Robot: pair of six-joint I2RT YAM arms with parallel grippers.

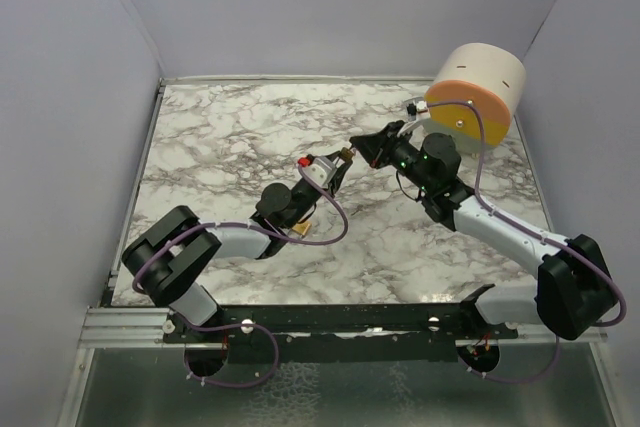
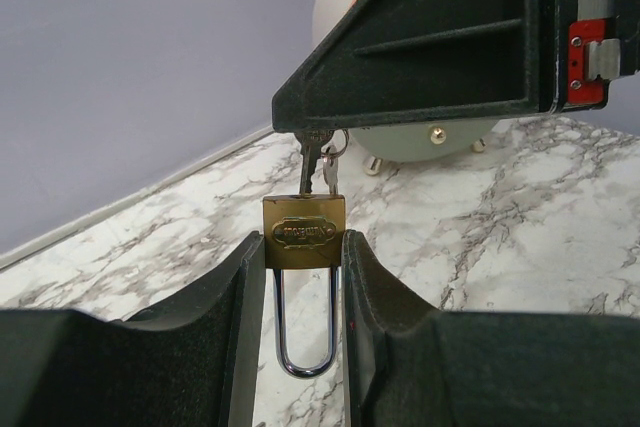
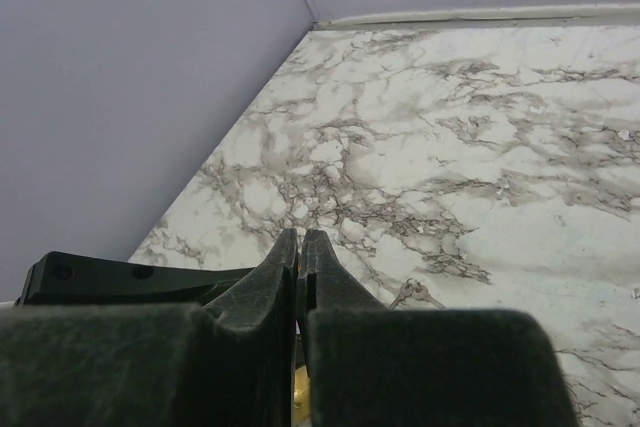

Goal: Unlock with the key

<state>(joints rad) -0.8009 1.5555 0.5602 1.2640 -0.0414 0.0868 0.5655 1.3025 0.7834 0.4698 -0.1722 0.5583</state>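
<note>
In the left wrist view my left gripper (image 2: 304,247) is shut on a brass padlock (image 2: 304,231), one finger on each side of its body. The steel shackle (image 2: 305,332) points back toward the camera and looks closed. A silver key (image 2: 307,169) stands in the padlock's far end. My right gripper (image 2: 318,131) is shut on the key's head just above it. A spare key (image 2: 331,173) hangs beside it on the ring. In the top view the two grippers, left (image 1: 336,169) and right (image 1: 351,152), meet tip to tip above the table's middle. In the right wrist view the fingers (image 3: 285,272) are pressed together and hide the key.
A cream and orange cylinder (image 1: 478,95) lies on its side at the back right corner of the marble table (image 1: 240,127). Grey walls enclose the left, back and right sides. Part of the left gripper shows past the right fingers in the right wrist view (image 3: 412,293).
</note>
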